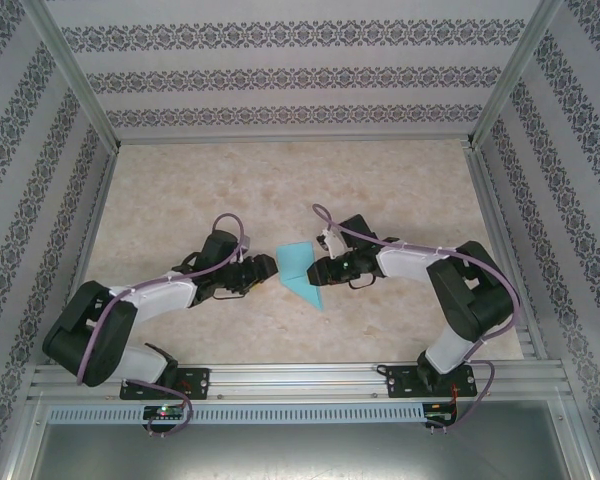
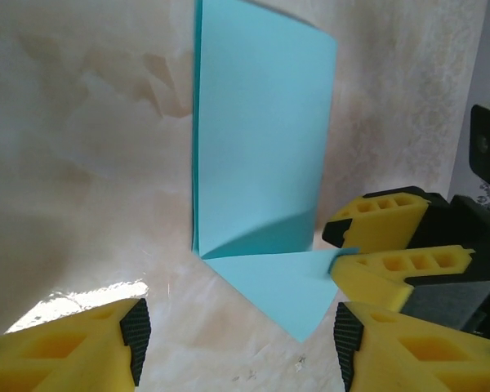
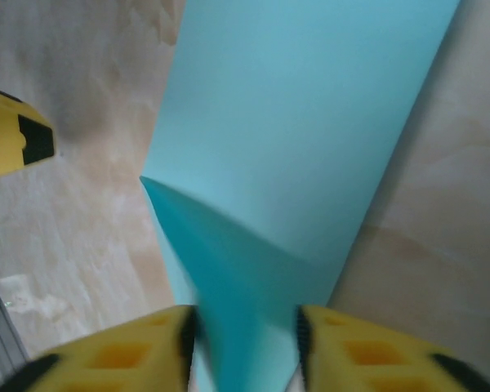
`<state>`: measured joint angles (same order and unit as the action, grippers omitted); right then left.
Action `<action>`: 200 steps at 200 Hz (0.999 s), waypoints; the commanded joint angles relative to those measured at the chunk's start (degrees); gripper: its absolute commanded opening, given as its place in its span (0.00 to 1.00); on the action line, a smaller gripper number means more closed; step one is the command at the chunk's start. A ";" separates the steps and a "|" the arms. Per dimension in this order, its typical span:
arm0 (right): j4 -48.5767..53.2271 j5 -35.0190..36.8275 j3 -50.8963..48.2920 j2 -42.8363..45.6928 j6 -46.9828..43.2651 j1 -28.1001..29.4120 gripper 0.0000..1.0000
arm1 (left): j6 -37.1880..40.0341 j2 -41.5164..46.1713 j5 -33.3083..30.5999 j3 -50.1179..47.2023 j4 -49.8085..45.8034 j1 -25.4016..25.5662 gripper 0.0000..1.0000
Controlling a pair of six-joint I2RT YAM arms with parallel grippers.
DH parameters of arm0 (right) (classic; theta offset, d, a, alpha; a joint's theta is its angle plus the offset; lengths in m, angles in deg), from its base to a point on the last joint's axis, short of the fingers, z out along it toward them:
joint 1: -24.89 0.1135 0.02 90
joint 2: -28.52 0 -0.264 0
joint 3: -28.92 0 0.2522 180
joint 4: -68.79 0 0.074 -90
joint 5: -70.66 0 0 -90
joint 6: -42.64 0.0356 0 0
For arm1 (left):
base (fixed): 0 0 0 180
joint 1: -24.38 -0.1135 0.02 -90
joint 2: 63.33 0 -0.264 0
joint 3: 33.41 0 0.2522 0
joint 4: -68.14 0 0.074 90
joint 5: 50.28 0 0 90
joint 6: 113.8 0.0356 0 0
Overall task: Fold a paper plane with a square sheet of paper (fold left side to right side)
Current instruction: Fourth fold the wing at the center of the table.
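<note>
paper [image 2: 261, 139], on the table [image 2: 82, 163] between the arms, looks to us halved already with one corner flap begun and the wings left to fold; right gripper [image 3: 243, 327] straddles that flap, jaws slightly apart, while left gripper [image 2: 237, 331] gapes empty just beside.

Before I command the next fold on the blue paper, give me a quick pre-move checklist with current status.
1. Left gripper open and free of the paper: ok.
2. Right gripper gripping the sheet: not ok; its fingers stand parted either side of it.
3. Square sheet of paper lying on the table between the arms: ok.
4. Long edges lined up in the half fold: ok.
5. Corner flap creased flat: not ok, it bows up.
6. Grippers apart from each other: ok, though close.
</note>
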<state>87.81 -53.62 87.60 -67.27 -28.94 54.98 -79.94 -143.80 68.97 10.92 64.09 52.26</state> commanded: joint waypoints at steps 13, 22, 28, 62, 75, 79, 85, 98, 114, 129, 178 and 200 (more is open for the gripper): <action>-1.18 -0.90 0.80 0.19 -1.53 0.16 0.12 | -2.57 -1.92 -1.83 2.59 2.30 2.41 0.65; -0.63 -0.53 0.64 0.40 -1.63 -0.11 0.07 | -2.49 -2.66 -1.94 2.99 2.02 2.85 0.65; -0.13 -0.06 0.58 0.51 -1.78 -0.28 0.05 | -2.55 -3.19 -2.04 3.29 1.97 3.17 0.65; 1.14 1.17 0.00 1.28 -2.11 -1.32 0.00 | -2.16 -5.52 -2.71 5.53 0.59 4.79 0.66; 1.01 1.40 -0.41 1.78 -2.06 -1.60 0.00 | -1.71 -6.10 -3.07 6.53 -0.39 5.32 0.66; 1.01 1.35 -0.52 1.91 -1.93 -1.69 0.00 | -1.55 -6.31 -3.11 6.81 -0.60 5.42 0.66; 0.91 1.39 -0.62 2.12 -2.00 -1.78 0.00 | -1.46 -6.60 -3.07 7.10 -0.66 5.56 0.66; 0.81 1.08 -0.83 2.34 -1.90 -1.83 0.00 | -1.42 -7.21 -2.82 7.55 -0.45 5.77 0.66; 0.98 0.55 -0.86 2.27 -1.91 -1.79 0.00 | -1.35 -8.28 -2.23 8.27 0.22 6.03 0.64; 0.83 0.48 -0.98 2.36 -1.89 -1.82 0.00 | -1.34 -9.44 -1.90 9.12 0.95 6.40 0.60; 3.42 4.73 -1.44 6.32 -2.85 -1.87 0.27 | -1.64 -11.13 -1.56 11.70 2.12 7.46 0.49; 6.45 10.89 -2.59 11.15 -3.88 -1.46 0.43 | -1.72 -10.94 -1.24 12.56 1.89 7.46 0.45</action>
<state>90.43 -49.54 86.38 -61.69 -31.06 53.49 -81.36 -154.79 67.11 21.47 64.27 58.97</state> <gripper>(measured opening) 0.364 0.469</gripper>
